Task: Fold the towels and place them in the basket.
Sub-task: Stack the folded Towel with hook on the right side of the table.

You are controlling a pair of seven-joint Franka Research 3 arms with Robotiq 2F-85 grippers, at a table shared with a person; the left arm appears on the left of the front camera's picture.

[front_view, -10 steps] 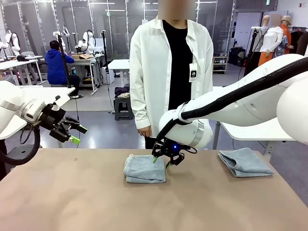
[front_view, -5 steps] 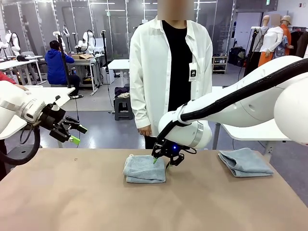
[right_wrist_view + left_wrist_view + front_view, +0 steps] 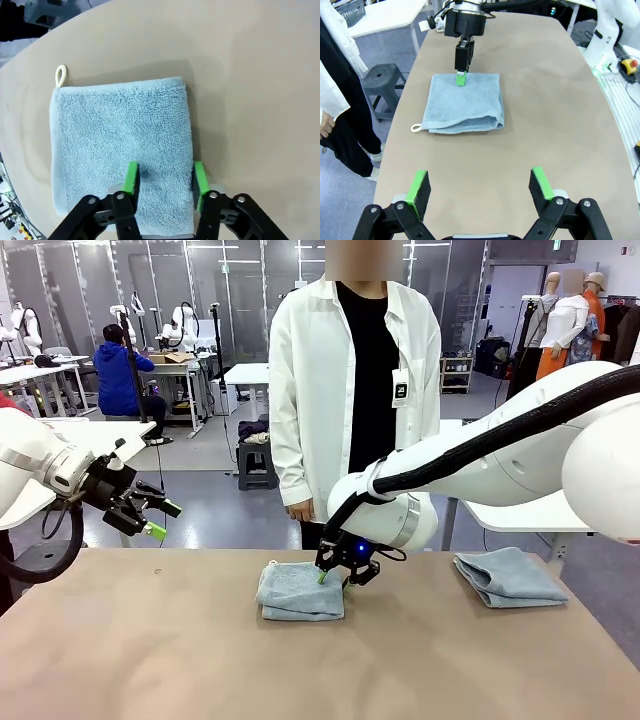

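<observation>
Right arm pinching edge of folded towel, mid-tabletop.
Folded towel [image 3: 300, 591] lies flat at the tabletop [image 3: 200, 660] centre; right gripper [image 3: 164, 180] is down on its right edge, jaws partly closed around that edge, firm hold not clear. Left gripper [image 3: 480, 187] hovers well apart, jaws wide, empty. Second towel [image 3: 508, 576] far right. Person stands behind; lab room beyond.
</observation>
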